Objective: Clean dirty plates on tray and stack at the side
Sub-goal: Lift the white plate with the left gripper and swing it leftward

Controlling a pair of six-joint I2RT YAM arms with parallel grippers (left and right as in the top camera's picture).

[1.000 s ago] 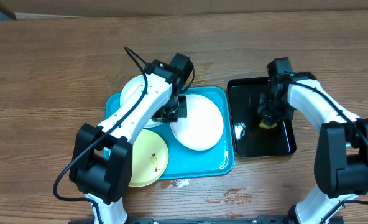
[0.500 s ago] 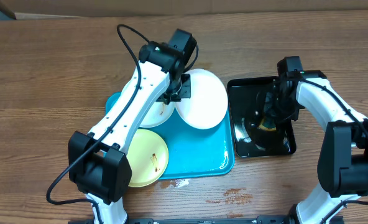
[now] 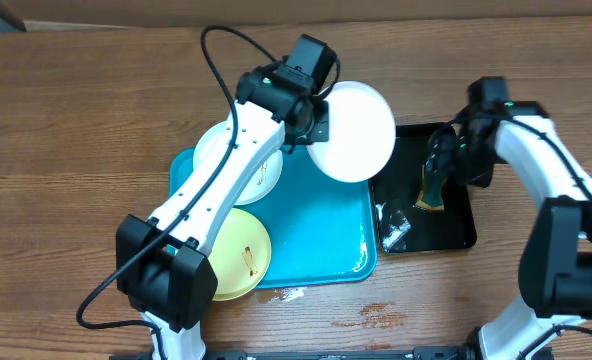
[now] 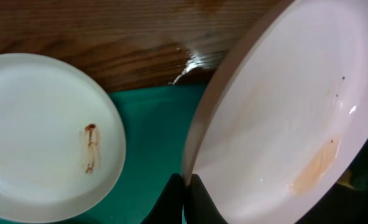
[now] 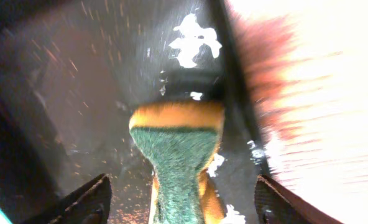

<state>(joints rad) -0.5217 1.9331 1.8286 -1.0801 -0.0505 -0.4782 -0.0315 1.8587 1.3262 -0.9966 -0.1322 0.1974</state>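
Observation:
My left gripper (image 3: 316, 125) (image 4: 187, 194) is shut on the rim of a white plate (image 3: 358, 130) (image 4: 283, 124). It holds the plate lifted and tilted between the turquoise tray (image 3: 316, 235) and the black tray (image 3: 454, 232); the plate carries an orange-brown smudge. A second white plate (image 3: 226, 160) (image 4: 44, 137) with a dark smudge lies at the tray's back left, partly under the arm. A pale yellow plate (image 3: 238, 255) sits at the front left. My right gripper (image 3: 441, 165) (image 5: 183, 202) stands open over the black tray, its fingers (image 5: 87, 199) apart from a yellow-green sponge (image 3: 428, 195) (image 5: 178, 155) between them.
White foam flecks (image 3: 394, 235) lie in the black tray. Wet patches (image 3: 381, 315) mark the wooden table in front of both trays. A cable loops above the left arm.
The left arm lifted the white plate off the turquoise tray and carried it right, toward the black tray. The right gripper opened, let go of the sponge and rose a little.

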